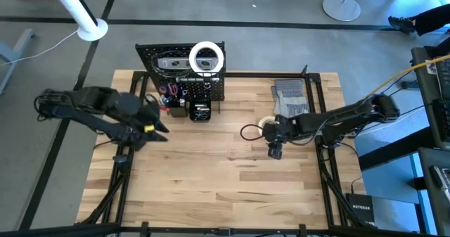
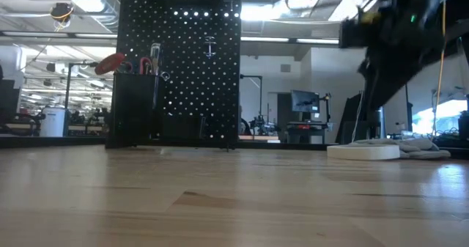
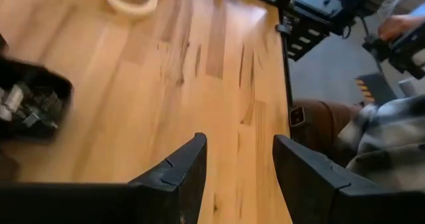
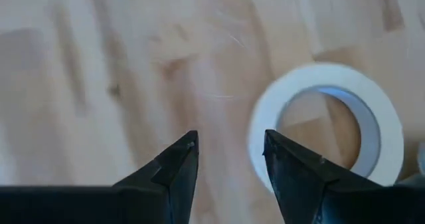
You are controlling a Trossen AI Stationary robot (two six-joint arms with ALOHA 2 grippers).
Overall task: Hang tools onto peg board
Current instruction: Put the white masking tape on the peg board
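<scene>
Overhead shot first: peg board (image 1: 184, 72) stands at the far edge of the wooden desk (image 1: 211, 188), left of centre, with a white ring light (image 1: 206, 58) over its top and small black bins (image 1: 199, 112) on its front holding red-handled tools (image 1: 171, 91). Left pincer (image 1: 160, 122) sits just left of those bins, right pincer (image 1: 274, 151) is out on the right half near the tape roll (image 1: 267, 122), grey gloves (image 1: 290, 96) behind that. Low cam: board upright left of centre, tape roll flat on the desk at right. Left wrist cam: fingers (image 3: 179, 174) spread apart, nothing between them, bare wood below. Right wrist cam: fingers (image 4: 176, 164) also parted and empty, hovering with the tape roll just beside one tip.
</scene>
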